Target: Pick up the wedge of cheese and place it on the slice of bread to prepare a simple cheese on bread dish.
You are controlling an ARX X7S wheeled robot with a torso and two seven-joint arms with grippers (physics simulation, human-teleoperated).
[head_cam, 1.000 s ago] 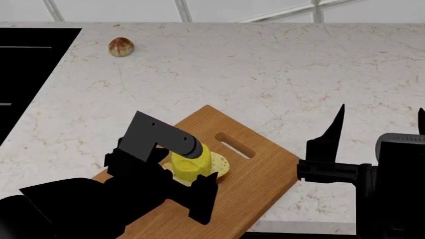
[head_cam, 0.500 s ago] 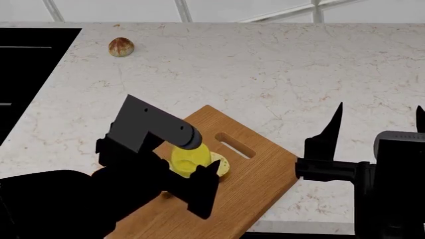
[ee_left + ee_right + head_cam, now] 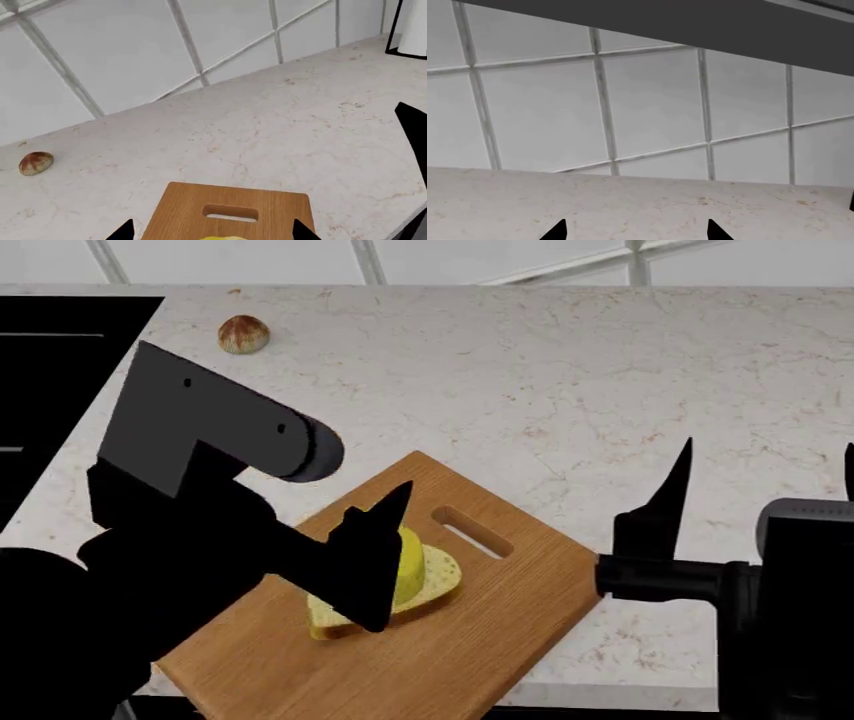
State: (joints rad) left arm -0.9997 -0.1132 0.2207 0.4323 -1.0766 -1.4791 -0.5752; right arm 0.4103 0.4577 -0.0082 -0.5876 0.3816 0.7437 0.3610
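The yellow wedge of cheese point(image 3: 410, 566) rests on the pale slice of bread point(image 3: 441, 585), which lies on the wooden cutting board point(image 3: 454, 650). My left gripper point(image 3: 212, 231) is open and empty, raised above and just to the near side of the cheese. One of its fingers point(image 3: 380, 550) covers the cheese's left side in the head view. Only the cheese's top edge point(image 3: 217, 238) shows in the left wrist view, between the spread fingertips. My right gripper point(image 3: 763, 475) is open and empty above the counter, to the right of the board. It also shows open in the right wrist view point(image 3: 635, 231).
A brown striped nut-like object point(image 3: 243, 335) lies far back left on the marble counter point(image 3: 601, 380), and also shows in the left wrist view point(image 3: 35, 163). A black cooktop point(image 3: 54, 370) lies at the left. A tiled wall point(image 3: 647, 110) stands behind. The board's handle slot point(image 3: 230, 213) faces away from me.
My left gripper has let go of the cheese and risen up and back to the left. The cheese stays on the bread, which shows more fully now. The right arm has barely moved.
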